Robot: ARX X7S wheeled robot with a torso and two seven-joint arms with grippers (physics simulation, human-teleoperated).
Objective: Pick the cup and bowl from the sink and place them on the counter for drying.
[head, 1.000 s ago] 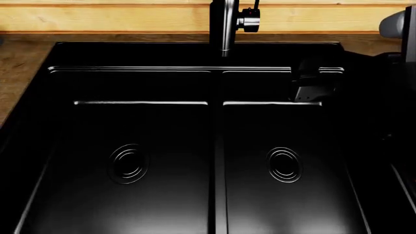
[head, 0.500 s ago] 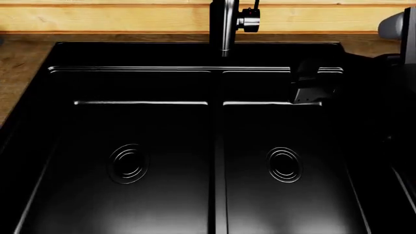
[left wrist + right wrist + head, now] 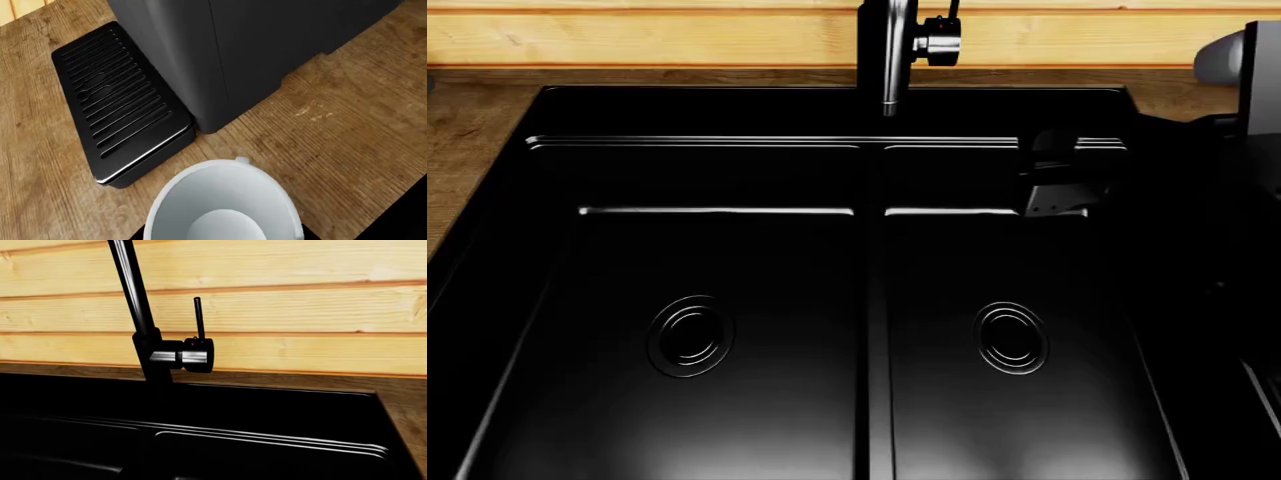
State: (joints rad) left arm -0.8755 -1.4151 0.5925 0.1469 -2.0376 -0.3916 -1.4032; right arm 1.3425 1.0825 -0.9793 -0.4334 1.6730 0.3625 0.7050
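1. I am carrying the cup over the counter beside a dark appliance; left jaws' state: cannot tell.
2. Next, I am judging, comes lowering it onto bare wood; both basins of the sink are lying empty, and no bowl is showing.

The sink is set into the counter, with two basins side by side, one drain in each: left drain, right drain. The faucet stands at the sink's rear edge, on the line of the divider, with wall planks behind it. Elsewhere over the counter, the cup is held just before a machine, with a slotted tray alongside that machine's base.
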